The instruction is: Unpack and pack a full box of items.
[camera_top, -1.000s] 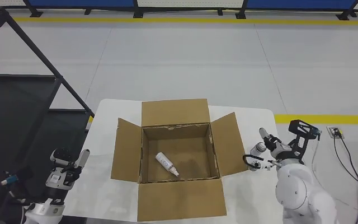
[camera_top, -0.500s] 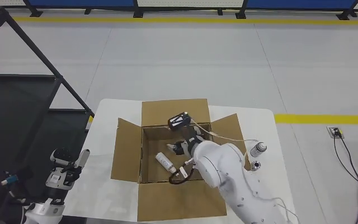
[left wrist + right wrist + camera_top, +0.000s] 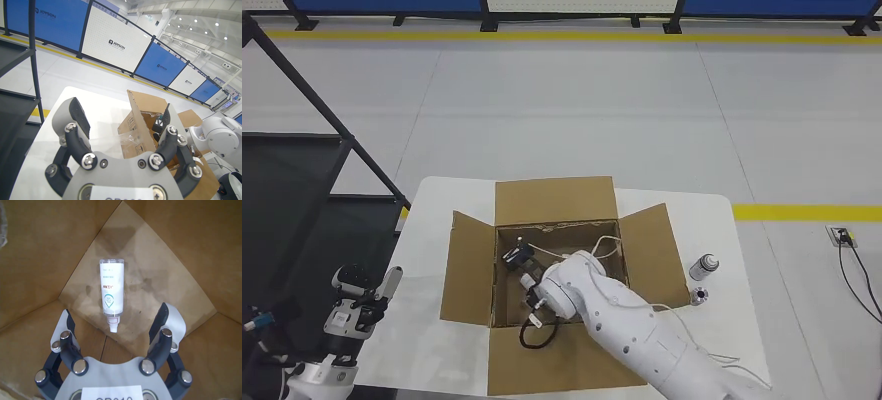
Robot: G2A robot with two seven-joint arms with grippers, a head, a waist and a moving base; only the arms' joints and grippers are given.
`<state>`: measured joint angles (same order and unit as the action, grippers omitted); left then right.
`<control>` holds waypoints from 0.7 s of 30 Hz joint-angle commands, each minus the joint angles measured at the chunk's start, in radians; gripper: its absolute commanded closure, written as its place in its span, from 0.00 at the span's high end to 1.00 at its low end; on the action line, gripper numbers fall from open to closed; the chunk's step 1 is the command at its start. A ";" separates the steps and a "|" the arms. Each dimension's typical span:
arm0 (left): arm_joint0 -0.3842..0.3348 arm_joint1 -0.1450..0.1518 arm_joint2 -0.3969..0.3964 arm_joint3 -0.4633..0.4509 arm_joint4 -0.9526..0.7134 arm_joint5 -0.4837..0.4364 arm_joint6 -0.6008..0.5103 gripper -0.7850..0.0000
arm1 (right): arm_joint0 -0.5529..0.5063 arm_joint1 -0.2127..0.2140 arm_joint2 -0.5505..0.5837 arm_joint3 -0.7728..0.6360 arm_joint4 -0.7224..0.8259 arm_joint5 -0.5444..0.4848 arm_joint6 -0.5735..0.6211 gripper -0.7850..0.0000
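Inside box [image 3: 555, 200], above lone lying bottle [image 3: 111, 289]: right claw [image 3: 115, 308] spread wide, empty. Unpacking step, likely. Next: drop astride bottle, pinch, lift out. Left claw [image 3: 121, 104] parted, near table [image 3: 432, 300] edge.

- Bright, even light falls from round ceiling lamps [image 3: 217, 24].
- A soft shadow lies on the box [image 3: 160, 285] floor beyond the bottle [image 3: 112, 289].
- The left wrist view bows straight lines near its edges.
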<state>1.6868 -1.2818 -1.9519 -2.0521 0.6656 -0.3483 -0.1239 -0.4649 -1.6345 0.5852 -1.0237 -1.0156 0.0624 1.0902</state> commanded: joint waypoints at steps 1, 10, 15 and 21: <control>0.000 0.000 0.000 0.000 0.000 0.000 0.000 1.00 | 0.004 -0.013 -0.009 0.038 0.007 0.001 -0.026 1.00; 0.000 0.000 0.000 0.000 0.000 0.000 0.000 1.00 | 0.035 -0.074 -0.045 0.216 0.028 0.010 -0.113 0.67; 0.000 0.000 0.000 0.000 0.000 0.000 0.000 1.00 | 0.062 -0.107 -0.053 0.305 0.050 -0.007 -0.131 0.28; 0.000 0.000 0.000 0.000 0.000 0.000 0.000 1.00 | 0.085 -0.132 -0.043 0.364 0.081 -0.046 -0.142 0.00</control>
<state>1.6868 -1.2818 -1.9519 -2.0521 0.6656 -0.3483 -0.1239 -0.3843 -1.7635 0.5392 -0.6686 -0.9389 0.0230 0.9473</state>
